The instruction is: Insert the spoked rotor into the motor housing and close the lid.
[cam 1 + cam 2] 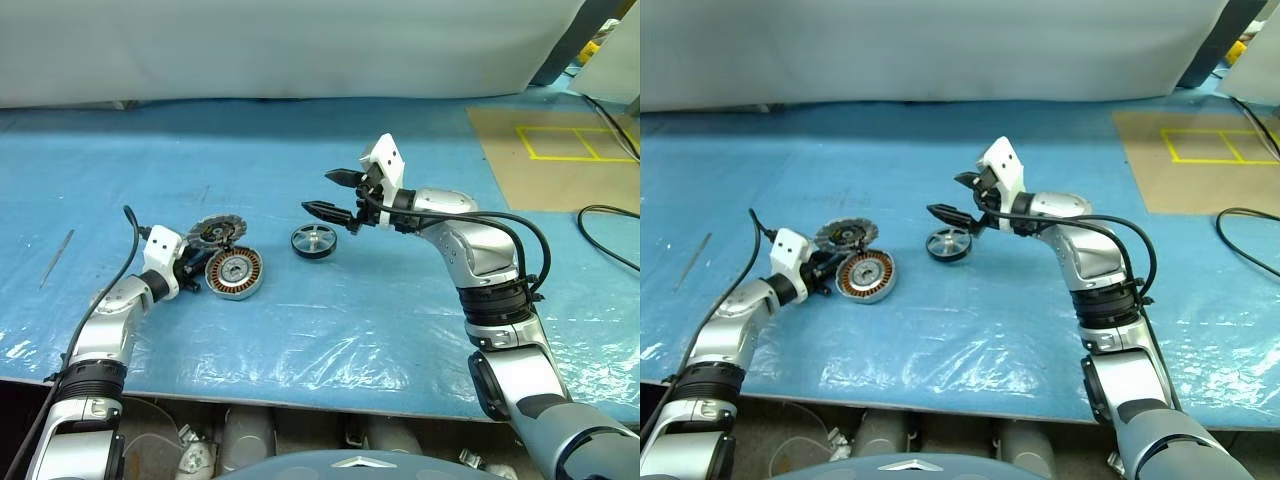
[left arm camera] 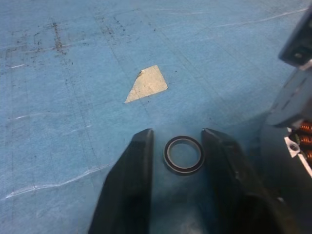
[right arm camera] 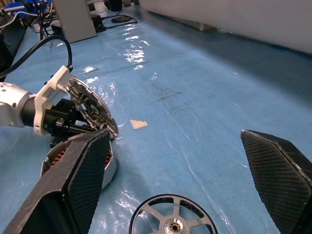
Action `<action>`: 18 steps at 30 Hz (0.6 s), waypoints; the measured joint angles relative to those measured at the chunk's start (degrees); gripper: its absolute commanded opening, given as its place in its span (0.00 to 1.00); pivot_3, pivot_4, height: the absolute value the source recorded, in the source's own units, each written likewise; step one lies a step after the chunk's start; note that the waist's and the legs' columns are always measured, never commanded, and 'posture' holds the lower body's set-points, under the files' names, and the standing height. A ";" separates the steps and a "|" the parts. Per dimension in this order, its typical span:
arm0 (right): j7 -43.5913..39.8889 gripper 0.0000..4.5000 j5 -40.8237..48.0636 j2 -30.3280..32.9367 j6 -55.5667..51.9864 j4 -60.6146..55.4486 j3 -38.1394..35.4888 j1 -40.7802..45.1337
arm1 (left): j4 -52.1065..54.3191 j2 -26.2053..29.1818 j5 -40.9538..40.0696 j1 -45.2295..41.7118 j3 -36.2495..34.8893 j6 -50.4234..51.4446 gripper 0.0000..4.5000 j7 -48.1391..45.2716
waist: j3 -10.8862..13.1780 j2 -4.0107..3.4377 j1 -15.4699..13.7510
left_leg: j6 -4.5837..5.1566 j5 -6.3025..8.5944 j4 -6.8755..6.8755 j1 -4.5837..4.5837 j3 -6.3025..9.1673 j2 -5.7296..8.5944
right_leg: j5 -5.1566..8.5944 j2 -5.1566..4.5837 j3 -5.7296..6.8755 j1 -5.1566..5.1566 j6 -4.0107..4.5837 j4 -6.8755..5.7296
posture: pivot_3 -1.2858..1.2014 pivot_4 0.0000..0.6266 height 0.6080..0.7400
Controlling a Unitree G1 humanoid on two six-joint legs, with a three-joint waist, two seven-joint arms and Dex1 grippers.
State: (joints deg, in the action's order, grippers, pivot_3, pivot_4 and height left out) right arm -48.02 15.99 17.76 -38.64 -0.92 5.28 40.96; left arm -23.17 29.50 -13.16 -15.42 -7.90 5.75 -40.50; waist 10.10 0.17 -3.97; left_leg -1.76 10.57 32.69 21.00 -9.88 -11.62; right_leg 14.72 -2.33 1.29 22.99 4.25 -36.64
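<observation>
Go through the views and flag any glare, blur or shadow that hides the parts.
Left eye view: plastic sheet wrinkles glint, parts stay readable. Left wrist view: own fingers soft and dark, small black ring between them fairly clear, motor housing cut off at the edge. Right wrist view: window glare streaks the sheet; spoked rotor sharp, lid legible.

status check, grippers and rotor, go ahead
Left gripper at the motor housing, lid propped beside it. Right gripper open above the spoked rotor, rotor flat on the sheet. Path clear.
</observation>
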 measured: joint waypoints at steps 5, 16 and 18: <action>0.62 1.00 0.00 -0.01 0.70 0.22 0.00 0.02 | 0.75 0.00 -0.49 0.56 -0.56 0.90 0.15 -0.25 | -0.01 -0.01 0.10 | 0.00 0.00 -0.02 -0.01 0.00 -0.01 | 0.01 0.02 -0.01 0.01 -0.01 0.01 | 0.52 0.24 1.00; -0.51 1.00 2.44 -0.05 1.88 1.56 -0.22 0.46 | 11.70 -1.52 -7.49 14.41 -7.24 -1.22 0.15 -0.64 | 0.03 0.05 0.89 | -0.02 0.01 -0.33 0.18 0.00 -0.02 | -0.06 0.05 0.05 0.13 -0.18 0.31 | 0.52 0.24 1.00; -1.07 1.00 2.36 0.37 2.33 1.59 0.29 0.23 | 17.24 -2.09 -11.33 19.15 -9.38 -0.93 0.15 -2.30 | 0.04 0.15 0.89 | -0.02 0.01 -0.37 0.20 -0.01 -0.04 | -0.05 0.07 0.08 0.12 -0.16 0.42 | 0.52 0.24 1.00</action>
State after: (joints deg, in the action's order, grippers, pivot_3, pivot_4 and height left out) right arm -49.09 18.35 18.13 -36.31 0.67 5.57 41.19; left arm -5.93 27.41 -24.49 3.73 -17.28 4.82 -42.80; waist 10.15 0.32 -3.08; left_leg -1.78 10.58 32.32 21.20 -9.88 -11.66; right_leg 14.67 -2.26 1.37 23.11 4.09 -36.22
